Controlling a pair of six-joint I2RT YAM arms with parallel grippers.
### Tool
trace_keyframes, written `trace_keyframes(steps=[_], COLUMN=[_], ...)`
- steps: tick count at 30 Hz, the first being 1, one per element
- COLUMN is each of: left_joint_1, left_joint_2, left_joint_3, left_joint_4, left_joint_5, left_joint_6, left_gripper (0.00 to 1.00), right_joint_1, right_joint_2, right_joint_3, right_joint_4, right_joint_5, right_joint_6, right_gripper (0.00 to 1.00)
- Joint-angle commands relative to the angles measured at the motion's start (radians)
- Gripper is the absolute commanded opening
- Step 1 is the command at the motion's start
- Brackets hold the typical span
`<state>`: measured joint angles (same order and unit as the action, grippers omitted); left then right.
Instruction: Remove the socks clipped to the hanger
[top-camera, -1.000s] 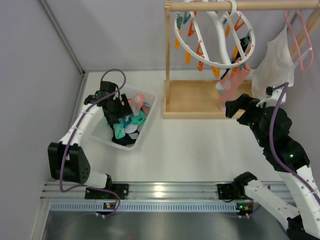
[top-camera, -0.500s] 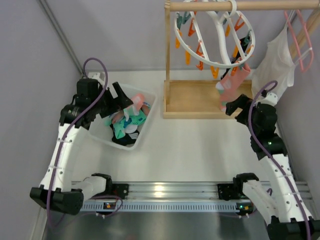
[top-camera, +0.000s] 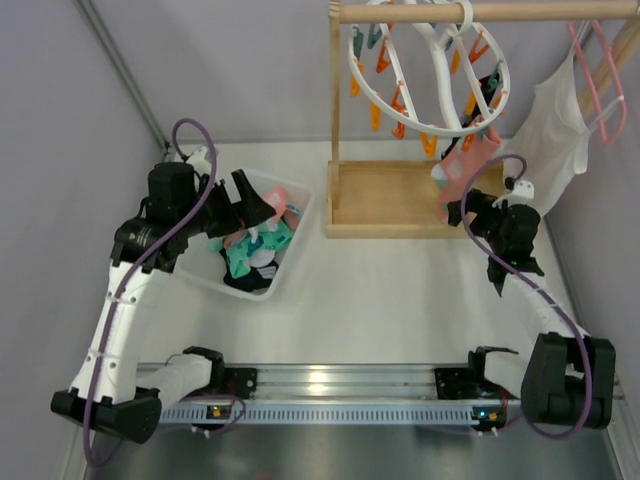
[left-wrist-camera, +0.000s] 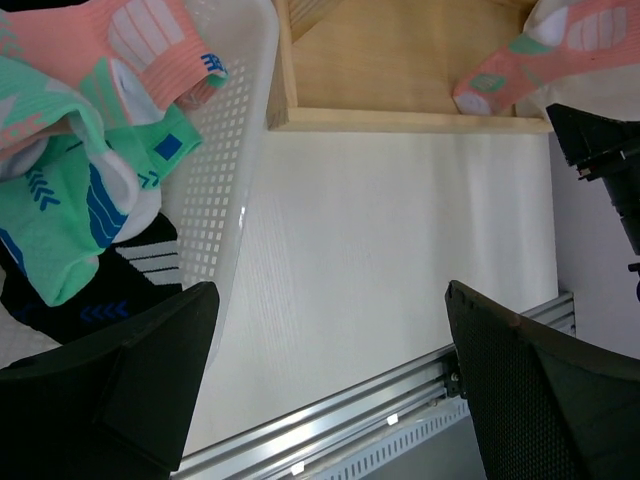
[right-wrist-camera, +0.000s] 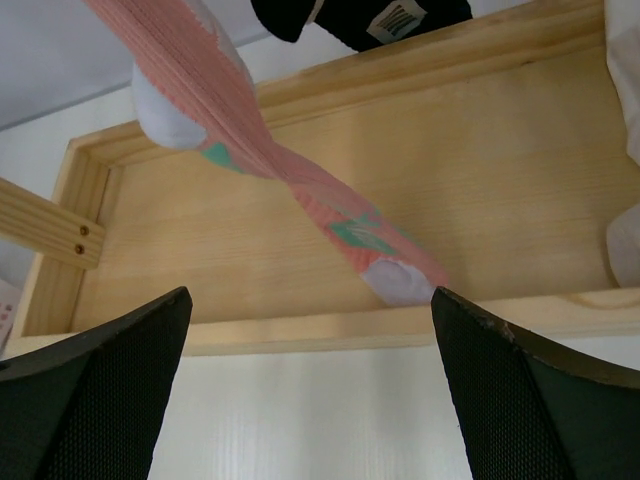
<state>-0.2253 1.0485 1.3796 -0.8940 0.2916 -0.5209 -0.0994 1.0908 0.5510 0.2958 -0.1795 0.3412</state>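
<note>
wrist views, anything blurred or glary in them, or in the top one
Left wrist: the socks in the basket are sharp, the left fingers dark and soft-edged. Right wrist: the pink sock and wooden tray grain read crisp, the right fingers underexposed. Top external: bright glare on the metal rail; lighting otherwise even, shadows soft.

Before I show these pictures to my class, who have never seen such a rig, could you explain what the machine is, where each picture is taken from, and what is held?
The machine is two robot arms bolted at the near edge of a table. The wide picture looks down from above and behind them; the other two come from a camera on each wrist, so the dark shapes at the bottom are that arm's own fingers. The left gripper hangs open near a white basket of socks. The right gripper, also open, faces a pink sock clipped to the round white hanger above a wooden tray. Neither holds anything.
</note>
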Motion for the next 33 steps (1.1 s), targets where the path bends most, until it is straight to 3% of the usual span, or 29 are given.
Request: trace_keyframes(steps=[1, 8, 12, 13, 16, 21, 22, 33], left_joint_1=[-0.014, -0.088, -0.124, -0.128, -0.135, -0.137, -0.138, -0.149], left_joint_2=[0.031, 0.104, 0.116, 0.117, 0.128, 0.123, 0.122, 0.104], left_joint_3=[0.039, 0.139, 0.179, 0.183, 0.187, 0.197, 0.200, 0.253], left_joint_4=[0.012, 0.012, 0.012, 0.012, 0.012, 0.010, 0.010, 0.018], left_joint_5=[0.028, 0.057, 0.035, 0.034, 0.030, 0.017, 0.018, 0.018], left_joint_6=[0.019, 0.009, 0.027, 0.033, 0.033, 0.039, 0.042, 0.064], left_gripper=[0.98, 0.99, 0.99, 0.99, 0.99, 0.99, 0.99, 0.99], right_joint_1=[-0.014, -0.031, -0.029, -0.029, -0.019, 0.004, 0.009, 0.066], right_joint_2=[0.066, 0.276, 0.357, 0.369, 0.397, 0.397, 0.374, 0.158], right_joint_3=[0.000, 0.061, 0.099, 0.112, 0.153, 0.161, 0.156, 0.012], right_joint_4=[0.290, 0.331, 0.394, 0.428, 0.413, 0.453, 0.462, 0.500], right_joint_5=[-0.081, -0.280, -0.339, -0.344, -0.341, -0.373, -0.371, -0.310], right_joint_6=[-0.120, -0.268, -0.225, -0.211, -0.186, -0.153, -0.150, -0.093], right_gripper=[0.99, 0.99, 0.84, 0.72, 0.50, 0.24, 0.03, 0.00])
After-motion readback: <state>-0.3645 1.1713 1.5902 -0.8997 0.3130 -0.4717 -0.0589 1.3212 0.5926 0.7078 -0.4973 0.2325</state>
